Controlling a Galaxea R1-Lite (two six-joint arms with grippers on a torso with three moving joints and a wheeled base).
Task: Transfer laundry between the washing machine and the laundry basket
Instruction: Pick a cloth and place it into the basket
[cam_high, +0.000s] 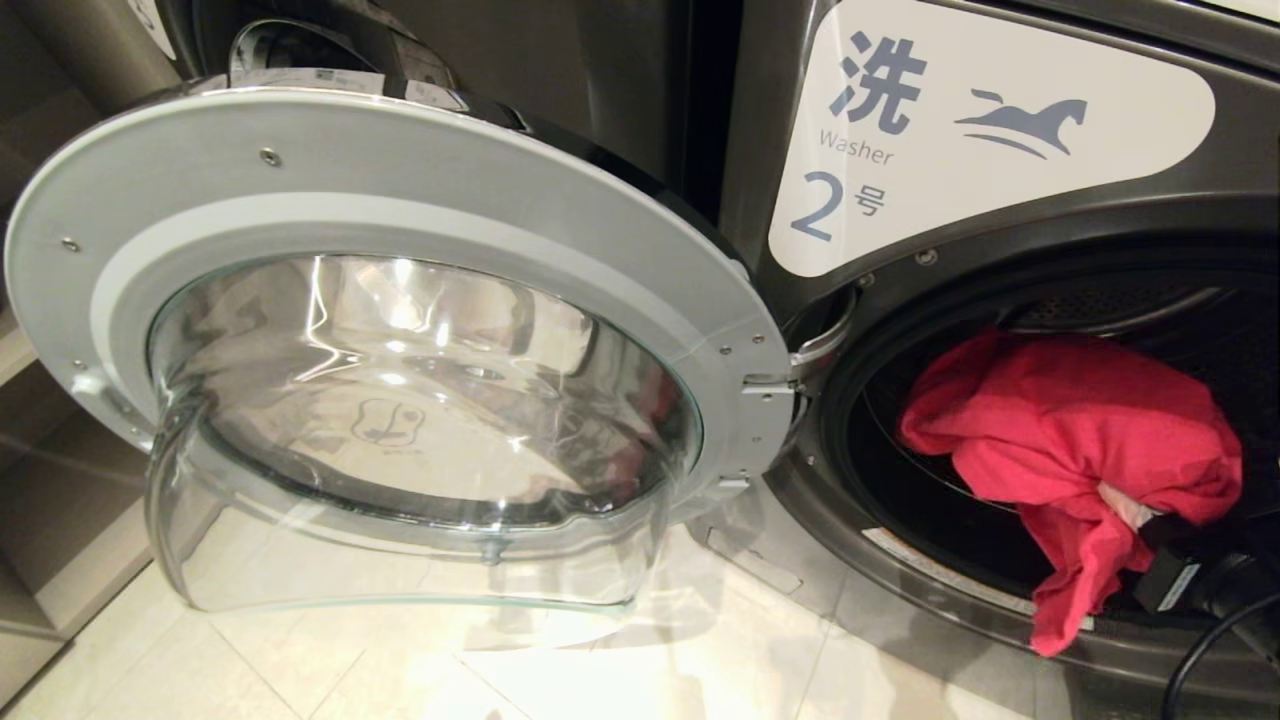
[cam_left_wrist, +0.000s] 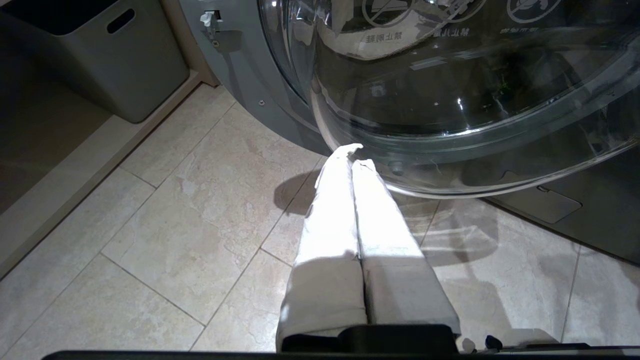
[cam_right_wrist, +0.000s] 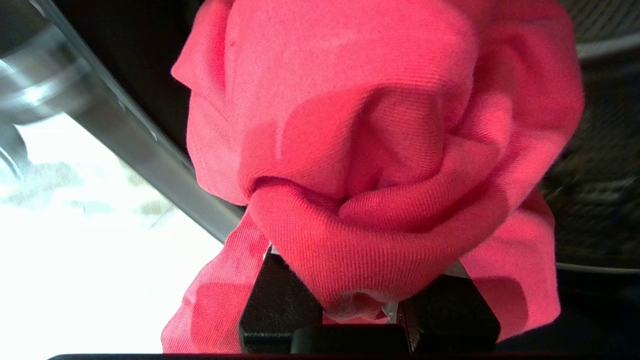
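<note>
The right hand (cam_high: 1150, 540) grips the red garment (cam_high: 1070, 440) bunched at the washing machine drum's (cam_high: 900, 470) mouth. A trailing fold may snag the door rim. The left hand (cam_left_wrist: 356, 156) hangs closed, empty.

Laundromat, numbered washing machine (cam_high: 1000, 130) labelled "Washer 2", tiled floor (cam_left_wrist: 165, 225)

Dim laundry room, warm indoor light. Glass door bowl (cam_high: 420, 440) carries streaky white reflections; pale floor tiles (cam_high: 420, 670) below glare bright. Drum interior (cam_high: 1150, 300) falls to near black behind red garment (cam_high: 1070, 430). Left wrist view: hard light burns out closed white fingers (cam_left_wrist: 345, 210), their shadow dark on tile (cam_left_wrist: 200, 225). Right wrist view: floor patch blown to pure white, drum rim (cam_right_wrist: 130, 135) smeared by blur, cloth weave sharp.
</note>
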